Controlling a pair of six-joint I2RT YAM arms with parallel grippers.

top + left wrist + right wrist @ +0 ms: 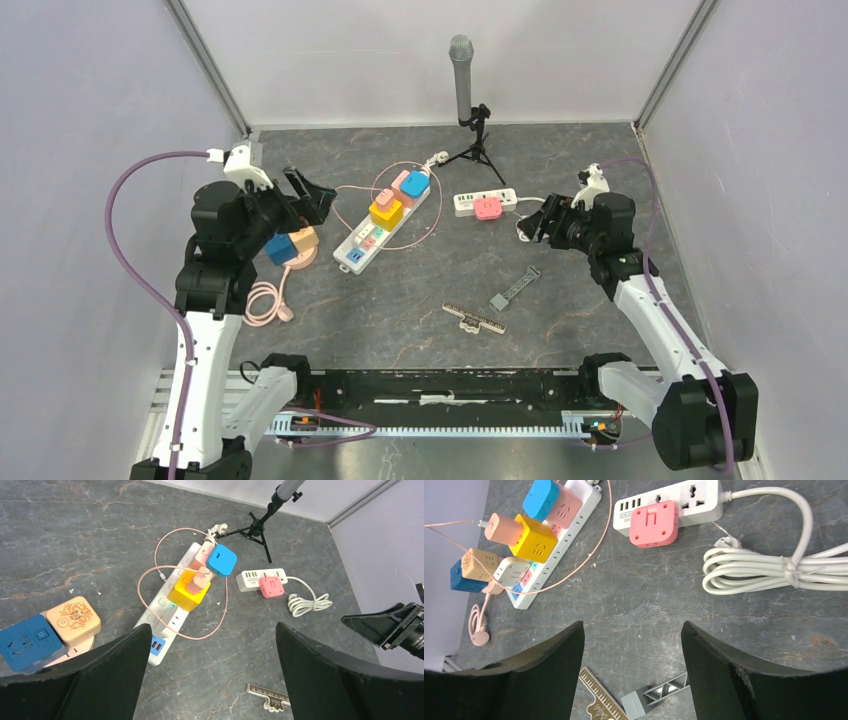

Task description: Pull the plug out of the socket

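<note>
A long white power strip (352,257) lies at centre left with a yellow cube plug (386,212), a blue cube plug (415,184) and a pink adapter (400,180) on it. A thin pink cable (432,222) loops round it. A short white strip (466,202) carries a pink square plug (487,208). My left gripper (310,200) is open and empty, raised left of the long strip (165,605). My right gripper (535,222) is open and empty, right of the short strip (694,495) and its pink plug (654,523).
A microphone on a tripod (462,80) stands at the back. A blue cube (279,248) and a tan cube (303,240) sit on a pink base at the left. A piano-key ruler (474,318) and a grey clip (513,288) lie in front. A white coiled cable (764,570) lies by the short strip.
</note>
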